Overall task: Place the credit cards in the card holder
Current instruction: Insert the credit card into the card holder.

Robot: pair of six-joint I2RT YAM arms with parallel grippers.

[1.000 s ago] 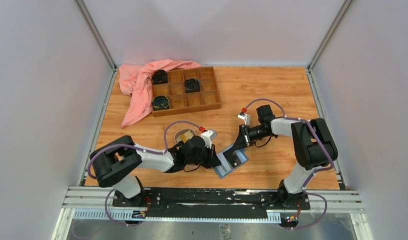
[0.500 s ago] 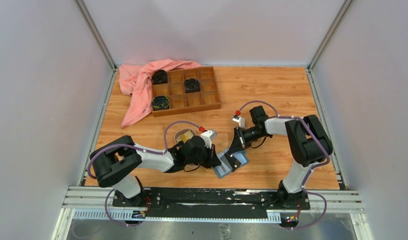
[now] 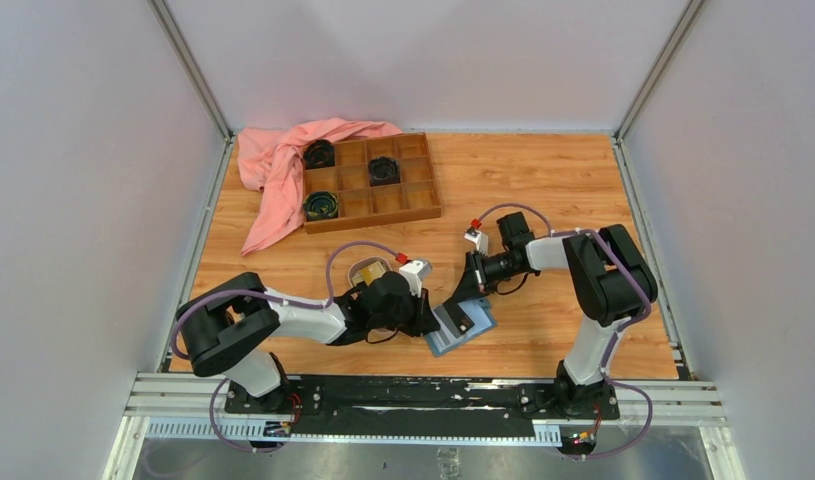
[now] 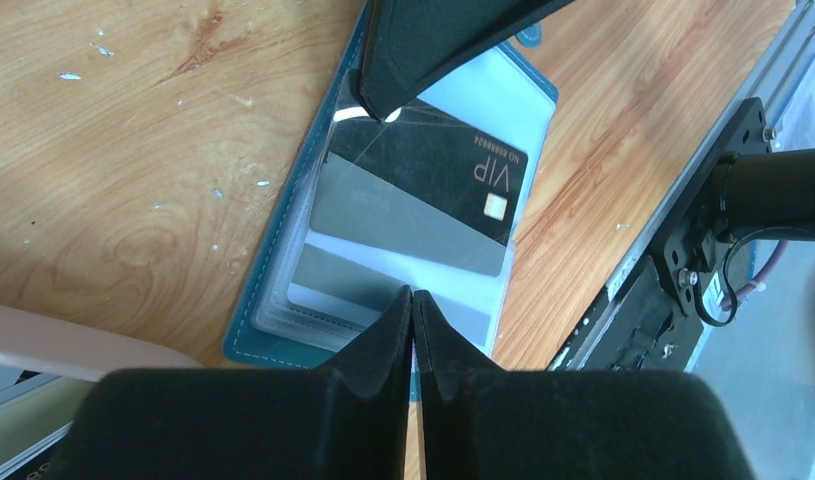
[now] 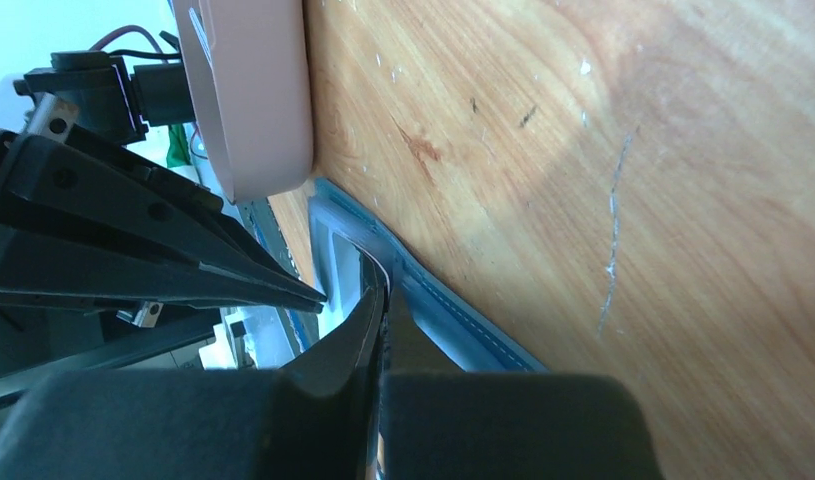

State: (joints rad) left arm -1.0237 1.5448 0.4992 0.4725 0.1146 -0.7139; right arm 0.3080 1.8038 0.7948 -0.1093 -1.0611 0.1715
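Both claws are pressed together: the left claw (image 4: 411, 305) is set on the near edge of the open blue folding card holder (image 4: 266, 285), and the right claw (image 4: 380, 103) touches a corner of the black plastic credit card (image 4: 423, 185). If the card is pushed askew, it could be buckled or the holder dragged along the wooden tabletop (image 4: 133, 150). The black card lies between the claws, partly slid into a frosted pocket of the holder.

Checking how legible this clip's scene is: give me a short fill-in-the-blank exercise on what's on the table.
The black card in the blue card holder is printed ____. The wooden compartment tray holds ____ black round objects. The cloth beside the tray is ____.
Missing: VIP; three; pink.
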